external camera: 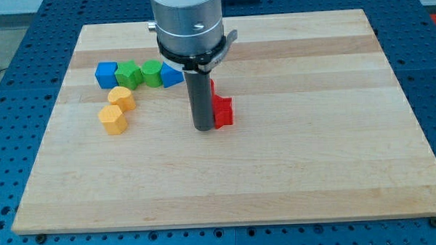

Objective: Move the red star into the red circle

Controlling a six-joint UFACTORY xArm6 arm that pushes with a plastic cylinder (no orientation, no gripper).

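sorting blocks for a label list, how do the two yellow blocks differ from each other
The upper yellow block sits nearer the view's top and right, close under the green blocks; the lower yellow block sits nearer the view's bottom and left. The upper one looks rounder on top; the lower one shows flat, angular faces. Both are the same yellow, touch each other, and lie left of my tip.

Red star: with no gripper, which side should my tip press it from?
Press its bottom side, pushing toward the view's top. Right now my tip sits at the red star's left side; another red block, probably the circle, peeks from behind the rod just above it. Aim at a notch so it likely won't spin.
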